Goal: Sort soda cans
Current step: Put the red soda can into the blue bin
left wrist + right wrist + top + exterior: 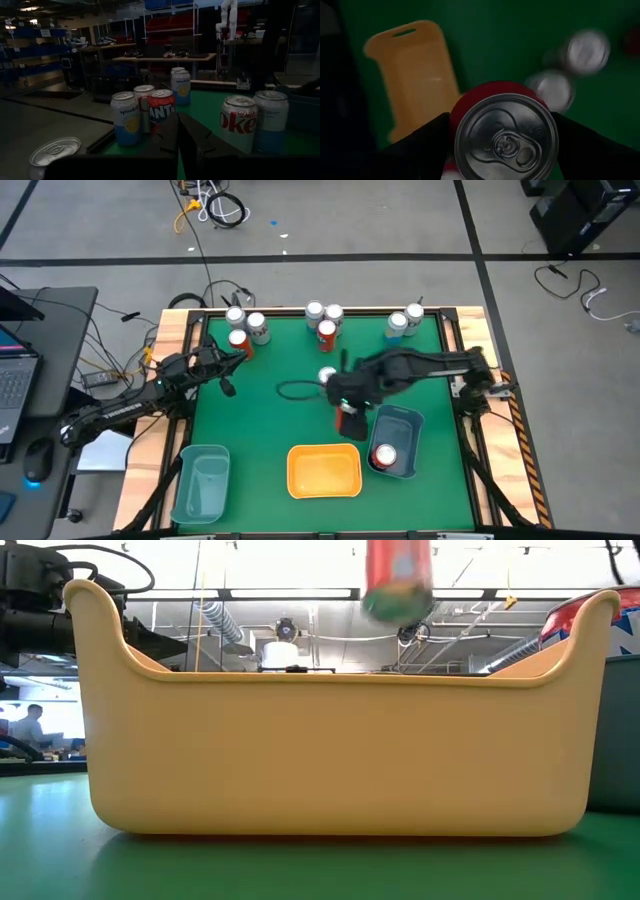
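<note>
Both arms are dark, nearly black, built of jointed tubular links. The left hand (178, 145) has two matte black, wedge-shaped fingers; the right hand (502, 145) likewise has broad black fingers.

A warehouse-like lab: storage shelving (170, 20) with bins, workbenches (165, 57), exposed ceiling ducts (215, 620) (cables (215, 210) strewn across the floor).

Soda cans (325, 325): eleven in view — eight along the upper edge, one mid-frame, one held, one in a bin. Bins (324, 472): three along the lower edge.
</note>
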Motion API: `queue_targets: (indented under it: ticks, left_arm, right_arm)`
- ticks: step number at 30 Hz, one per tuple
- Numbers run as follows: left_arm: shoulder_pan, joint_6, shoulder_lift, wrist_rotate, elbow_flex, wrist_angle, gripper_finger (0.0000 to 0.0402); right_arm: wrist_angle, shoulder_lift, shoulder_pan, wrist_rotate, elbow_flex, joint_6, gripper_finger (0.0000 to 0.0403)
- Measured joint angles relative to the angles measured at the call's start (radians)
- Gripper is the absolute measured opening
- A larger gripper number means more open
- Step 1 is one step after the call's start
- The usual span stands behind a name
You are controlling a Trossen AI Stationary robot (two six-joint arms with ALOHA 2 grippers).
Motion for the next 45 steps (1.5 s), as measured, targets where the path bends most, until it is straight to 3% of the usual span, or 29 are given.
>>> queue_targets:
  ticks: [9,17,22,27,34,45]
  left_arm:
    - [0.0,0.0,0.0,0.015,0.0,0.0,0.0012]
    - [0.0,-0.006,0.0,0.015,0.0,0.001,0.0012]
    - [0.0,-0.008,0.0,0.015,0.004,-0.005,0.0012]
    - [0.0,-0.008,0.0,0.015,0.021,-0.003,0.0012]
    - [0.0,-0.008,0.0,0.014,0.021,-0.009,0.0012]
    - [0.0,-0.011,0.0,0.009,0.022,-0.02,0.0012]
  right_arm:
    - [0.008,-0.194,0.144,0.111,-0.17,0.364,0.0288]
    - [0.006,-0.389,0.265,0.017,-0.498,0.699,0.0288]
    - [0.01,-0.466,0.334,0.005,-0.633,0.836,0.0288]
    - [0.01,-0.487,0.355,-0.025,-0.754,0.875,0.0288]
    - [0.173,-0.486,0.325,-0.021,-0.86,0.821,0.0288]
    - [0.278,-0.477,0.318,-0.032,-0.907,0.817,0.0288]
